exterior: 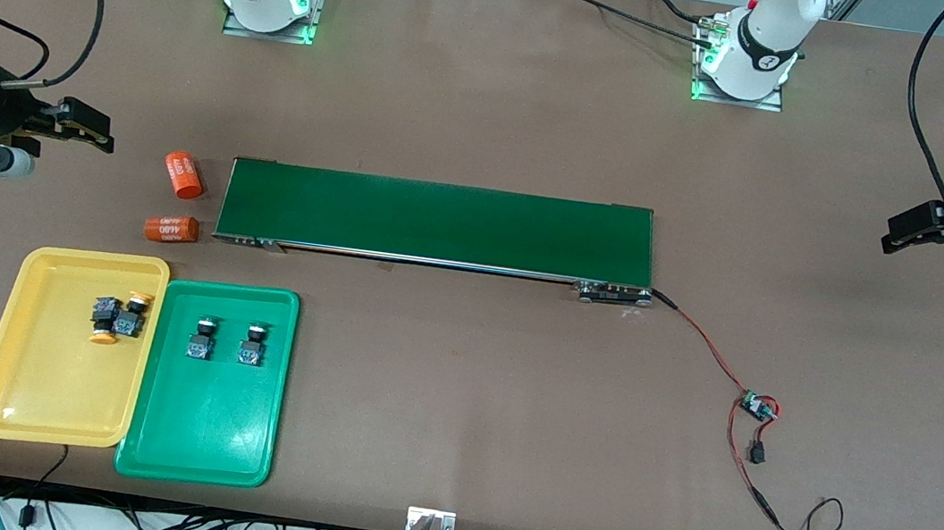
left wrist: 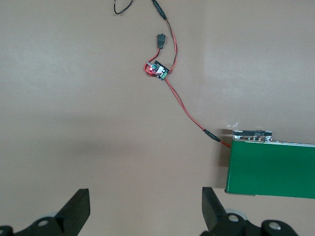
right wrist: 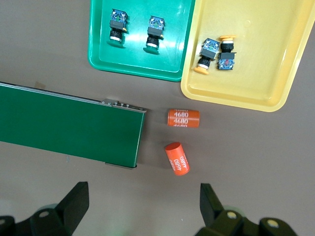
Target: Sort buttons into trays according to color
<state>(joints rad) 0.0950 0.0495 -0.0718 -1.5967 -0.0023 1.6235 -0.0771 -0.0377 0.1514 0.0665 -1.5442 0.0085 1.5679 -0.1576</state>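
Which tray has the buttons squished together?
The yellow tray. Its two yellow-orange buttons lie touching, tipped on their sides. In the green tray beside it, the two green buttons sit apart, side by side.

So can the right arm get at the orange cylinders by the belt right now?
Probably yes: the right gripper hangs open and empty near both orange cylinders, which lie apart from the conveyor belt, nothing over them.

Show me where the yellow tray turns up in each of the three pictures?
Front view: yellow tray lies near the camera at the right arm's end, touching the green tray.
Left wrist view: not in it.
Right wrist view: yellow tray at the picture's upper edge, beside the green tray.
Shared landmark: the conveyor belt.
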